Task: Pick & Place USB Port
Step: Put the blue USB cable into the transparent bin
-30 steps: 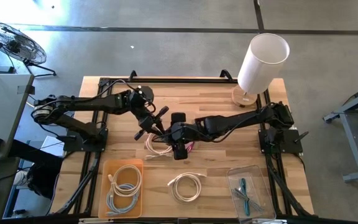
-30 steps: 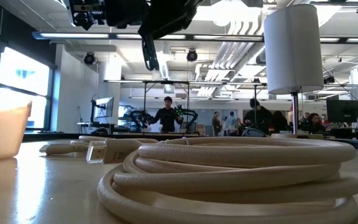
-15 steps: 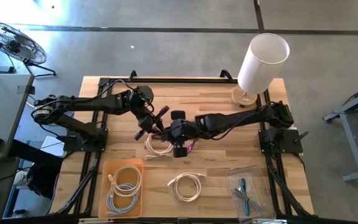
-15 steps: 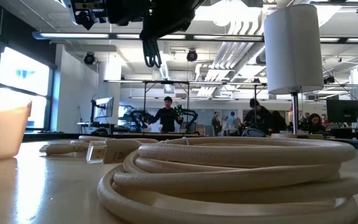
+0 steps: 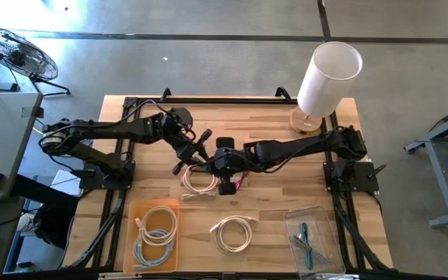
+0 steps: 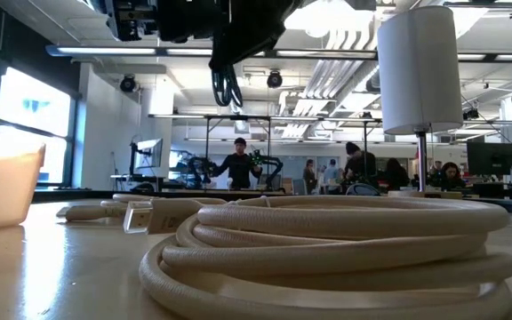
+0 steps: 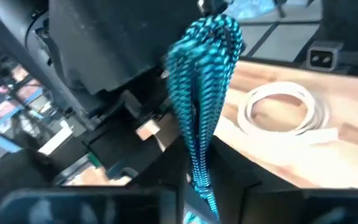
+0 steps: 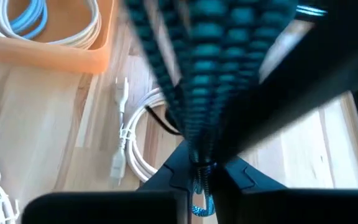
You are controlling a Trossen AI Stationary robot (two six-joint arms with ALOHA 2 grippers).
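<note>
A teal-and-black braided cable (image 7: 202, 93) hangs bunched between my two grippers, high over the table's middle. In the low view it shows as a dark loop (image 6: 225, 84). My left gripper (image 5: 198, 152) and my right gripper (image 5: 211, 162) meet there, the right shut on the cable (image 8: 197, 81), the left opening. Below them a white cable coil (image 5: 199, 182) lies flat on the wood. My left gripper is opening on the bundled strands of the braided cable (image 7: 198, 182) between its two fingers. The bundle runs on from the fingers toward the right arm, clear of the table. My right gripper pinches the same bundle (image 8: 197, 167) between its two fingers, with several strands together. The cable is lifted clear of the wood and of the white coil below.
An orange tray (image 5: 135, 208) with coiled cables stands near the front left. Another white coil (image 5: 234, 232) lies at front centre. A clear tray (image 5: 327, 225) at the front right holds teal cables. A white lamp (image 5: 327, 74) stands at the far right.
My right gripper has stayed almost in place, and has shut on the braided cable. The cable's loop in the low view has shifted slightly toward the right.
</note>
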